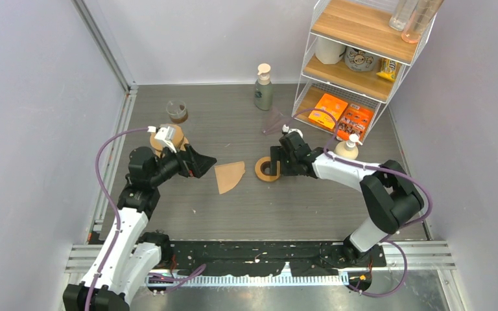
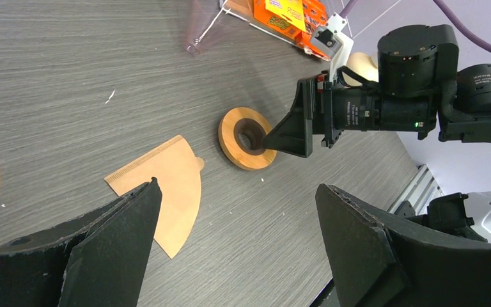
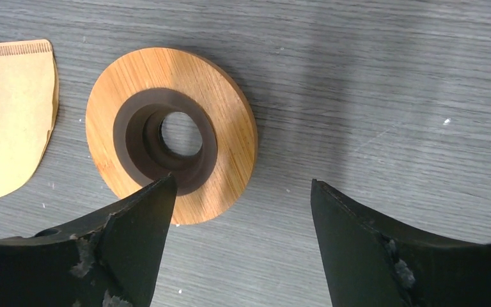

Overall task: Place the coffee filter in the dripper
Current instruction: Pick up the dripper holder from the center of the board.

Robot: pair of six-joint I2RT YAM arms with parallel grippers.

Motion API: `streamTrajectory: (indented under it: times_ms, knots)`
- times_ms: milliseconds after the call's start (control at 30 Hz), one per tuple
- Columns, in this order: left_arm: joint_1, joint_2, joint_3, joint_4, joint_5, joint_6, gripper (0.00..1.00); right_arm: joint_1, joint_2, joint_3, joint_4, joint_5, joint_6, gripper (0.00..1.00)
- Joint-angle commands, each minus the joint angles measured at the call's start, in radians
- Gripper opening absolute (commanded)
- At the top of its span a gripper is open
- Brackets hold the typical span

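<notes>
Currently the coffee filter (image 1: 228, 176) lies flat beside the dripper (image 3: 224, 102). The left gripper (image 2: 236, 188) gapes near it; the right gripper (image 3: 243, 182), also spread, straddles the dripper's edge.

coffee filter (image 3: 9, 115): thin tan paper, matt, ribbed crimp along one edge | dripper (image 3: 230, 121): smooth wood ring with visible grain, dark matt inner collar | tabletop (image 3: 390, 77): grey wood-grain, matt | right gripper (image 3: 241, 184): black, matt, rough chipped edges
</notes>
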Motion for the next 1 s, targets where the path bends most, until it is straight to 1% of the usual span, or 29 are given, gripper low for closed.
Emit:
streamTrajectory:
  times_ms: [0,133,467,600,667,700,767,800,900,967]
  knots:
    - [-0.005,0.003,0.002,0.037,-0.007,-0.001,1.0,0.009,0.033,0.036,0.053,0.025,0.026,0.8]
    - [-0.007,0.001,-0.001,0.037,-0.005,-0.001,0.99,0.013,0.06,0.029,0.087,0.029,0.037,0.78]
    - [-0.008,0.001,-0.002,0.037,-0.011,-0.003,1.0,0.038,0.108,0.05,0.071,0.066,0.035,0.75]
    - [-0.009,0.009,0.002,0.007,-0.033,-0.002,1.0,0.047,0.127,0.06,0.061,0.072,0.039,0.68]
    - [-0.01,0.014,0.007,-0.005,-0.045,-0.003,1.0,0.05,0.133,0.065,0.056,0.074,0.036,0.63]
    - [-0.011,0.018,0.01,-0.013,-0.053,-0.003,0.99,0.051,0.134,0.066,0.055,0.075,0.034,0.57]
    - [-0.011,0.025,0.017,-0.023,-0.063,-0.002,0.99,0.053,0.136,0.072,0.051,0.073,0.03,0.49]
    - [-0.012,0.032,0.019,-0.029,-0.067,-0.004,1.0,0.053,0.136,0.075,0.046,0.072,0.027,0.48]
    - [-0.023,0.054,0.033,-0.043,-0.077,-0.005,1.0,0.053,0.119,0.076,0.037,0.07,0.016,0.37]
    - [-0.037,0.07,0.043,-0.05,-0.096,-0.014,0.99,0.052,0.091,0.069,0.037,0.066,0.003,0.32]
